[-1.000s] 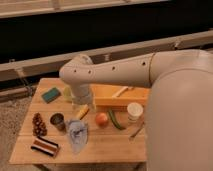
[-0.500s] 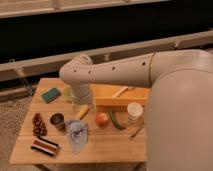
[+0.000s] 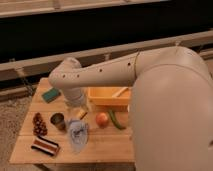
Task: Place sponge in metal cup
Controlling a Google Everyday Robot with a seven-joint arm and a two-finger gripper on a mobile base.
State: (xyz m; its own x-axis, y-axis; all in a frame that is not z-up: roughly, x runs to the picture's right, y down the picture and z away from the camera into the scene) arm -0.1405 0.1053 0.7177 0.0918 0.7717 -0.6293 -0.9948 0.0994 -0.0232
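- Sponge (image 3: 50,94): green, lying flat on the far-left part of the wooden surface (image 3: 110,145). Nothing touches it, and it is not in the cup.
- Metal cup (image 3: 58,120): upright, nearer than the sponge and a little right of it, with bare wood between the two. What is inside it cannot be made out.
- Claw (image 3: 77,106): hangs well above the middle of the surface, right of the sponge and just far-right of the cup. It points down and is apart from the sponge. It is partly open, though the wrist above hides most of it.
- Arm (image 3: 100,75): white, reaching in from the right across the far side of the surface, then bending down at an elbow above the sponge's right side.
- Small yellow item (image 3: 82,115): below the claw; contact cannot be told.
- Crumpled blue-grey cloth (image 3: 77,134): near side of the cup, just right of it.
- Dark red clustered object (image 3: 38,125): left of the cup, near the left edge.
- Striped dark-and-light item (image 3: 45,146): near-left corner.
- Orange fruit (image 3: 102,119): right of the claw, mid-surface.
- Green elongated item (image 3: 116,120): just right of the orange fruit.
- Yellow tray (image 3: 107,96): far side, right of the claw, partly under the arm.
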